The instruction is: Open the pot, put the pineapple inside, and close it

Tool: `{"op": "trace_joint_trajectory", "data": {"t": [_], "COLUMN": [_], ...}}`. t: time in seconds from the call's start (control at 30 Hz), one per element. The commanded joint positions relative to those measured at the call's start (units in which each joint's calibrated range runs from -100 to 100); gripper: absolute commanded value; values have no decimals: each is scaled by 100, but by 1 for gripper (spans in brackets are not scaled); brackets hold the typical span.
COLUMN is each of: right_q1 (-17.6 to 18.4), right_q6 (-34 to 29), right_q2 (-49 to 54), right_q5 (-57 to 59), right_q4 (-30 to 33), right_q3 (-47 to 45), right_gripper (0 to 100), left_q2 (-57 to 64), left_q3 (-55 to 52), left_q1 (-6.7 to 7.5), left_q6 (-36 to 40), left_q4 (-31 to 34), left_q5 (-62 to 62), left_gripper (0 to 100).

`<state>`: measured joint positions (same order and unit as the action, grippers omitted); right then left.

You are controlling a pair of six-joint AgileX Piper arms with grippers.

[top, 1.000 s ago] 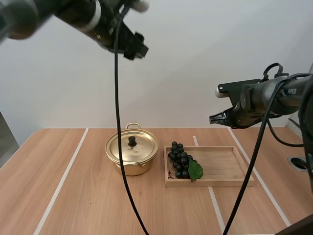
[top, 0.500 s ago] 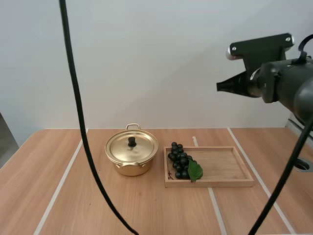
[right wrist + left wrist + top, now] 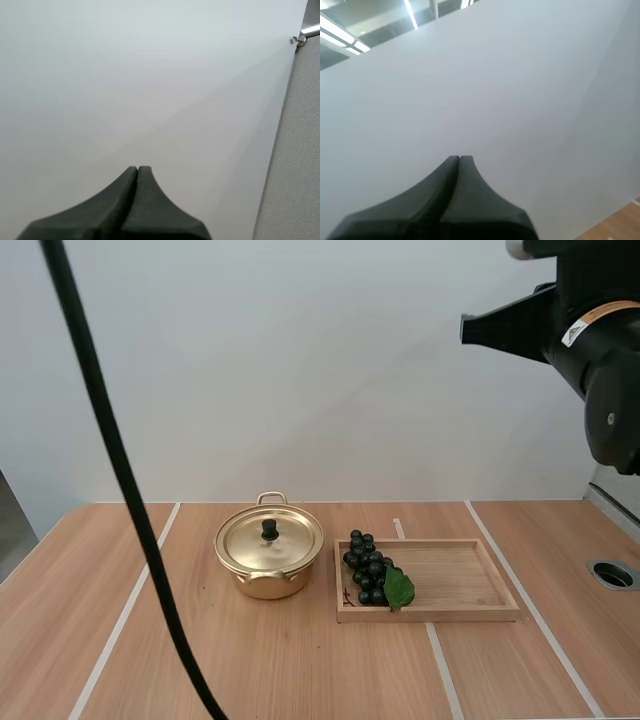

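Observation:
A gold pot [image 3: 268, 562] stands mid-table with its lid [image 3: 270, 539] on, a black knob [image 3: 270, 529] in the lid's middle. To its right, a bunch of dark grapes [image 3: 368, 567] with a green leaf lies at the left end of a wooden tray [image 3: 455, 578]. My right gripper [image 3: 464, 329] hangs high above the tray, pointing left, far from everything. In the right wrist view its fingers [image 3: 137, 168] lie together as one dark wedge against the white wall. My left gripper [image 3: 459, 158] is likewise shut on nothing, facing the wall.
The wooden table [image 3: 200, 660] carries white lines. A round metal hole [image 3: 612, 574] sits near its right edge. Bare wood lies in front of the pot and tray and to the left.
My left arm has swung up out of the high view and its gripper has shut. My right arm has risen and moved right, still shut. Pot, grapes and tray have not moved.

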<state>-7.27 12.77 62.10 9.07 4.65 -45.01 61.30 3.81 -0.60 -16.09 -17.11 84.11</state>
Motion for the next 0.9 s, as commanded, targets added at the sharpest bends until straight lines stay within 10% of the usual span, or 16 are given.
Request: {"op": "trace_joint_trajectory", "data": {"t": [0.0, 0.87], "right_q1": [-4, 23], "right_q6": [-44, 436], "right_q2": [297, 1262], "right_q5": [-315, 1465], "right_q4": [-566, -869], "right_q3": [39, -351], "right_gripper": [0, 0], "left_q2": [566, 3870], "left_q3": [-547, -7077], "left_q1": [-9, -27], "left_q6": [70, 666], "left_q4": [77, 587], "left_q5": [-396, -5271], "left_gripper": [0, 0]}}
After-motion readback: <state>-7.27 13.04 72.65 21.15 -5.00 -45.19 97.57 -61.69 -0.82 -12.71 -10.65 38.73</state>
